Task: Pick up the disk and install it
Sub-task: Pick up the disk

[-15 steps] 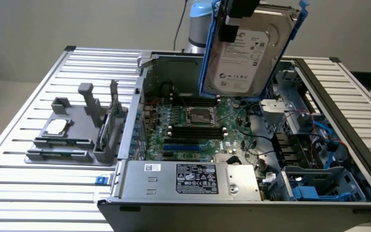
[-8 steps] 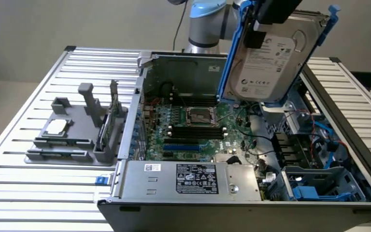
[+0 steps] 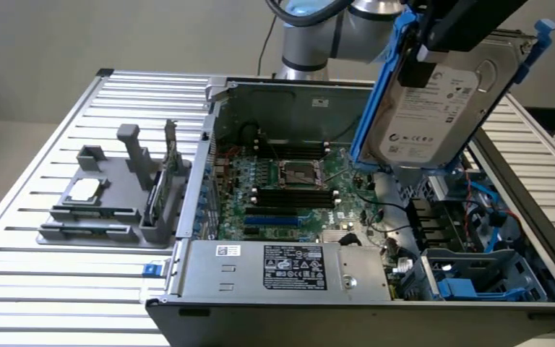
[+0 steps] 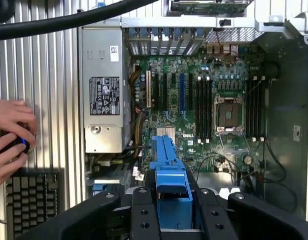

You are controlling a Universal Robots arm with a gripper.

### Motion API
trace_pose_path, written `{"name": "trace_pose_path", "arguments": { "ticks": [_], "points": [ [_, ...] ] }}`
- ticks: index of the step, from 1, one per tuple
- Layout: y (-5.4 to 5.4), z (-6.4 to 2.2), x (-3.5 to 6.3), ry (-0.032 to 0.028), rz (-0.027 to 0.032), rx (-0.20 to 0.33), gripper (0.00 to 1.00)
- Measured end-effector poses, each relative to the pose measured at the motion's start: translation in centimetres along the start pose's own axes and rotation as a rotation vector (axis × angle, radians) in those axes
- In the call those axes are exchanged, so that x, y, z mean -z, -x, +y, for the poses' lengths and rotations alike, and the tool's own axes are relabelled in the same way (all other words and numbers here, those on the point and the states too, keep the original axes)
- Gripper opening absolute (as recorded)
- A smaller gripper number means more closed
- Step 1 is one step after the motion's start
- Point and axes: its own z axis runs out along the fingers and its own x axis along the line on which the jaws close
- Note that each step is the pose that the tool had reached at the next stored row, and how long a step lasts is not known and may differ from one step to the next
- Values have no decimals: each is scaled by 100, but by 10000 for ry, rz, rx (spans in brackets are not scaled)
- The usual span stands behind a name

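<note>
The tool (image 3: 430, 61) is clamped on the disk (image 3: 441, 101) and holds it in the air above the open computer case (image 3: 193, 173), over the side of the case that lies toward the exterior view's right. The disk hangs tilted, its white label with black print facing the exterior camera and its blue carrier rails running along both long edges. In the wrist view the black fingers (image 4: 144, 210) of the tool (image 4: 169, 202) press on either side of the blue carrier of the disk (image 4: 168, 165), with the motherboard (image 4: 203, 105) spread out beyond it. Inside the case, the motherboard (image 3: 287, 188) lies flat with its processor socket (image 3: 297, 173) near the middle, and the silver power-supply box (image 3: 277, 267) sits along the near wall (its label faces up). A blue-lined drive bay (image 3: 470, 282) sits in the near corner at the exterior view's right, well below the disk. On the slatted tabletop (image 3: 27, 275), at the exterior view's left of the case, a grey holder (image 3: 128, 181) stands with a small square chip (image 3: 83, 191) resting on it. In the wrist view a person's hand (image 4: 11, 117) and a second hand (image 4: 6, 160) close around a small dark object just beside a keyboard (image 4: 31, 200).
</note>
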Motion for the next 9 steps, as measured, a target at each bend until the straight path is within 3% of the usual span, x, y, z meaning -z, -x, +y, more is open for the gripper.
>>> {"name": "trace_pose_path", "arguments": {
  "ticks": [9],
  "points": [
    [-289, -211, 14, 3, 0, 1, 33]
  ]
}}
